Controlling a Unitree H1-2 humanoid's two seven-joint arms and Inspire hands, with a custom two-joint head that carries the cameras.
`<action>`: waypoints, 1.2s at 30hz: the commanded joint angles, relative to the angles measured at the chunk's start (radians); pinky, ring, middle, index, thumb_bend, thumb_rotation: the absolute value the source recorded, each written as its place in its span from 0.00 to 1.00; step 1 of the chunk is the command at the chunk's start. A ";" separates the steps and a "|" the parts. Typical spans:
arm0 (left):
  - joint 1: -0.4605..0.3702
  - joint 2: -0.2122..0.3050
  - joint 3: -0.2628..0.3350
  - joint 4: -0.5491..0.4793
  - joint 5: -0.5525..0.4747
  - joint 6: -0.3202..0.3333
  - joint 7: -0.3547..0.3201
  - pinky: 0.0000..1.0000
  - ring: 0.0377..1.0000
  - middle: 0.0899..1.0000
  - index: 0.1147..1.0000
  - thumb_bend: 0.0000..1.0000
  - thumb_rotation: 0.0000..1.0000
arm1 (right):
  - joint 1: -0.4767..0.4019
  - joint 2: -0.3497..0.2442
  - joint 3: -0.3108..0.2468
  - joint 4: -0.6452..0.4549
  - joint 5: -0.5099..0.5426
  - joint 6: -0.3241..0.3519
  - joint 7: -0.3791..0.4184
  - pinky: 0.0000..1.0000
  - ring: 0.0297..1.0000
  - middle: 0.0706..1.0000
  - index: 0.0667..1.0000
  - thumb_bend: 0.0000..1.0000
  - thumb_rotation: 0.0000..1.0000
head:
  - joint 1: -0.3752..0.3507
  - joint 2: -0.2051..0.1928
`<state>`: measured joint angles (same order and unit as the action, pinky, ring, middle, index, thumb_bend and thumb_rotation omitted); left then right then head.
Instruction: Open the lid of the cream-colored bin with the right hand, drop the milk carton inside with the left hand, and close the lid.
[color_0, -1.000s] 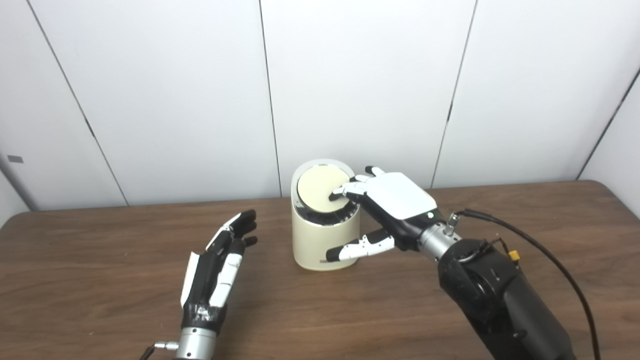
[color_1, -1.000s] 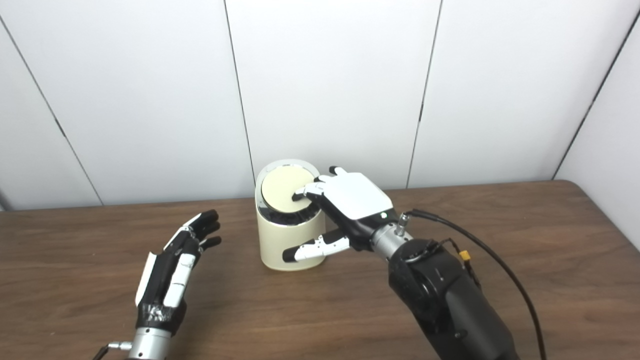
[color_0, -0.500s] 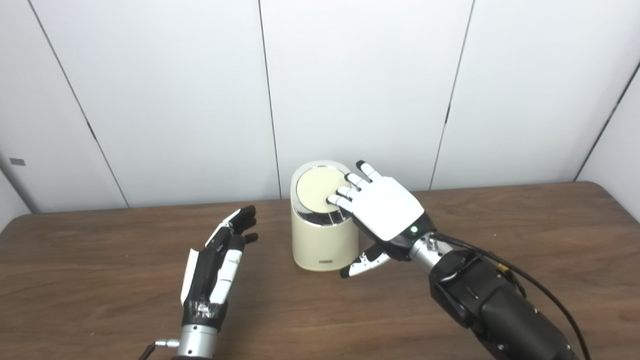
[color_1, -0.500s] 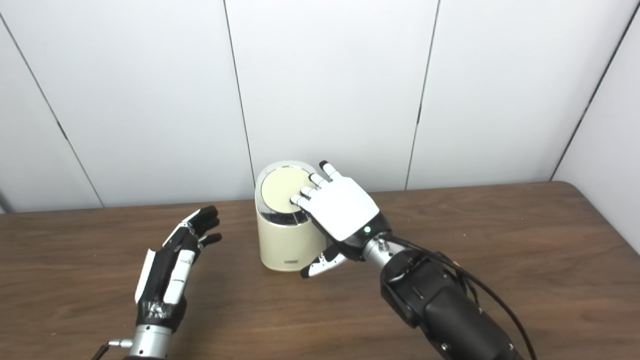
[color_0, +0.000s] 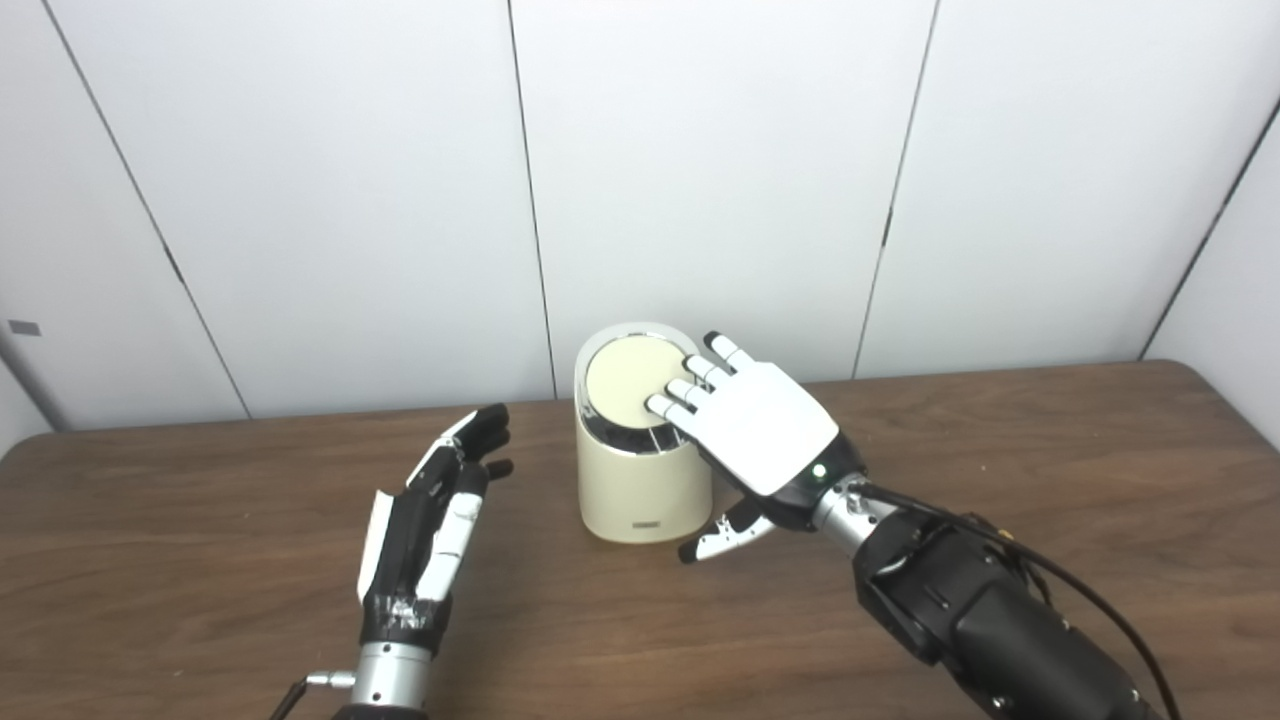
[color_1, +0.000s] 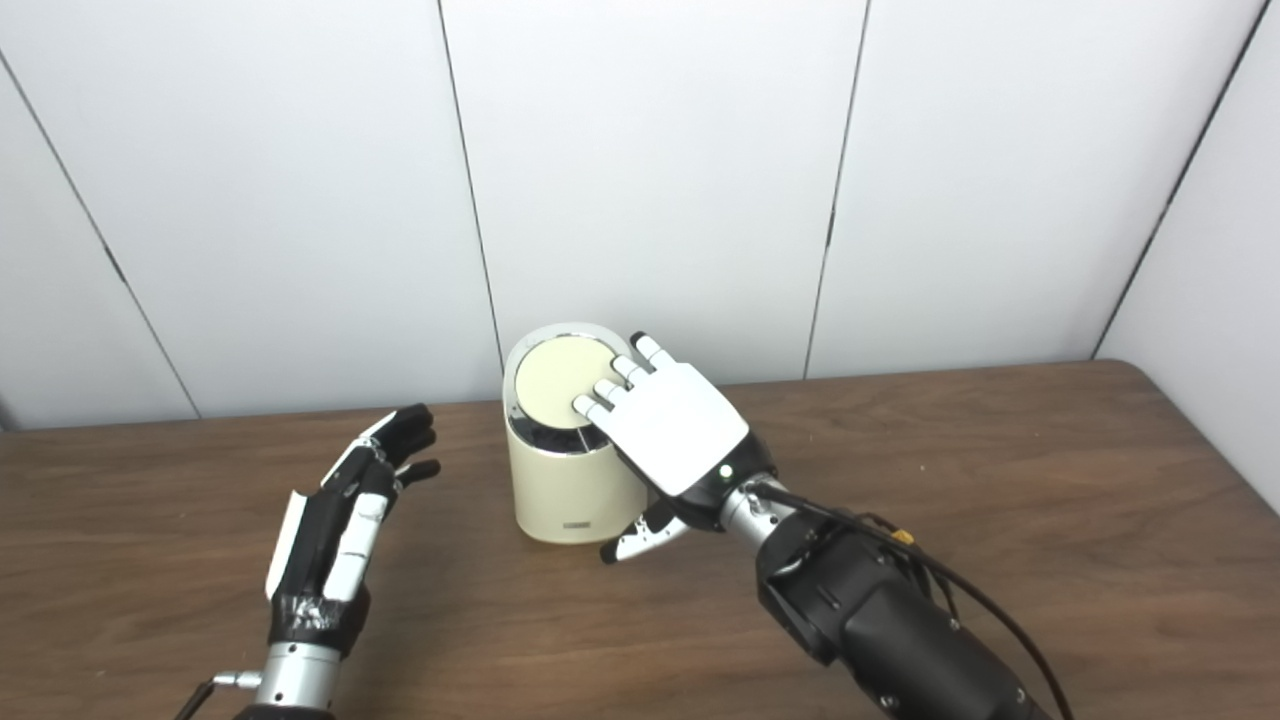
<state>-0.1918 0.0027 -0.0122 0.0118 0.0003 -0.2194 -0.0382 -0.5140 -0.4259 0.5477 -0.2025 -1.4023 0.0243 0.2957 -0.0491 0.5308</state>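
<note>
One cream-colored bin (color_0: 640, 480) stands on the one desk (color_0: 1050, 460), at about twelve o'clock from the robot near the desk's far edge. It carries one round lid (color_0: 628, 376), lying flat on top. Two robot hands are in view: one left hand (color_0: 432, 520) at about ten o'clock, and one right hand (color_0: 765, 430) at about one o'clock, beside the bin. One black cable (color_0: 1090, 600) runs along the right forearm, at about two o'clock. One small green light (color_0: 819, 470) shows on the back of the right hand. No milk carton can be seen, so the count of cartons in view is zero.
</note>
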 joint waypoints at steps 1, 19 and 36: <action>-0.034 0.002 0.000 -0.018 0.011 -0.022 0.008 0.78 0.85 0.85 0.84 0.67 0.82 | 0.072 -0.040 0.058 0.068 0.004 -0.084 0.093 0.93 0.88 0.82 0.79 0.71 0.73 | 0.000 0.000; -0.041 0.003 -0.002 -0.002 0.008 -0.025 0.005 0.79 0.85 0.85 0.85 0.69 0.82 | 0.058 -0.018 0.023 0.036 0.081 -0.038 0.150 0.98 0.91 0.84 0.80 0.69 0.75 | -0.004 -0.002; -0.034 -0.005 -0.004 0.011 0.006 -0.055 0.009 0.77 0.83 0.83 0.84 0.62 0.82 | 0.050 0.121 -0.209 -0.104 0.268 0.020 -0.013 1.00 0.91 0.84 0.81 0.69 0.77 | -0.004 -0.007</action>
<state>-0.1949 0.0019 -0.0161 0.0357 0.0015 -0.2235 -0.0365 -0.4419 -0.3140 0.3584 -0.2680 -1.1410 0.0631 0.3349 -0.0522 0.5231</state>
